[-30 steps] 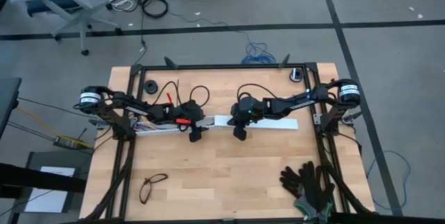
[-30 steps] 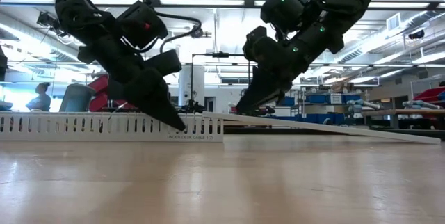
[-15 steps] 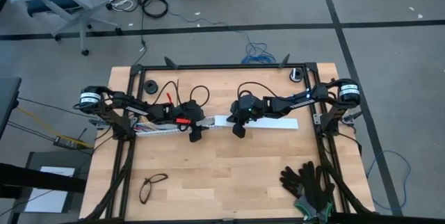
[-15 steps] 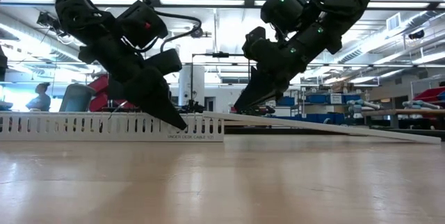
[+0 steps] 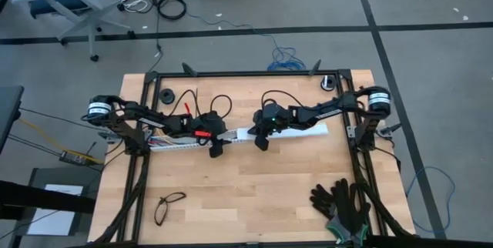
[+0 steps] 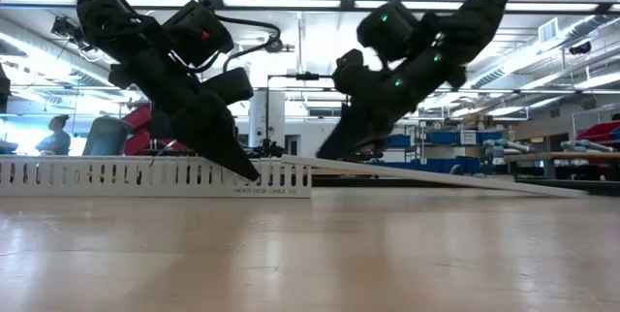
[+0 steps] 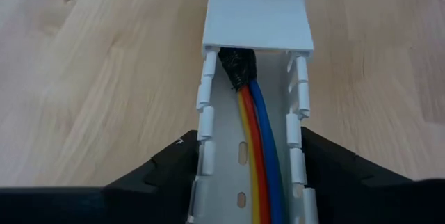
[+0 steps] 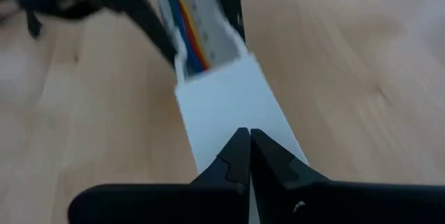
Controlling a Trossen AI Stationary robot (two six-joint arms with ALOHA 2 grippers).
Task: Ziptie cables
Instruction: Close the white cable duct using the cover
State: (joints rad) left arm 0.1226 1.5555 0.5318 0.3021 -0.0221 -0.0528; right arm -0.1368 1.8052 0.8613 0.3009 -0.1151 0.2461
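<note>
The cables (image 7: 254,158), yellow, orange and blue wires with a black-taped end (image 7: 236,67), lie inside the white perforated rail (image 5: 173,143). A flat white cover (image 5: 296,132) slants in the low view, its left end over the rail's end and its right end (image 6: 572,192) on the table. My left gripper (image 5: 216,144) straddles the rail near its right end. My right gripper (image 5: 262,137) is shut, its tips on the cover's left part. In the right wrist view the wires (image 8: 189,40) show just beyond the cover's edge. My left gripper holds the perforated rail between its two fingers (image 7: 174,165), one against each slotted side wall (image 7: 206,123), near the rail's right end. The fingers slant down from the table's left along the rail. The rail lies flat on the table. My right gripper presses its shut fingertips (image 8: 243,140) down on the top face of the white cover (image 8: 229,106), near the end over the rail. It slants down from the table's right, along the cover. The cover's far end rests on the table.
Black gloves (image 5: 343,206) lie at the table's near right corner and a pair of glasses (image 5: 169,206) near the left. A black roll (image 5: 168,94) and a small round part (image 5: 329,84) sit at the far edge. Bare wood lies between.
My right gripper has moved toward the table's left, staying shut on the cover. The cover's left end has stayed over the rail's end, and its right end has swung toward the table's far side. My left gripper and the rail have kept still.
</note>
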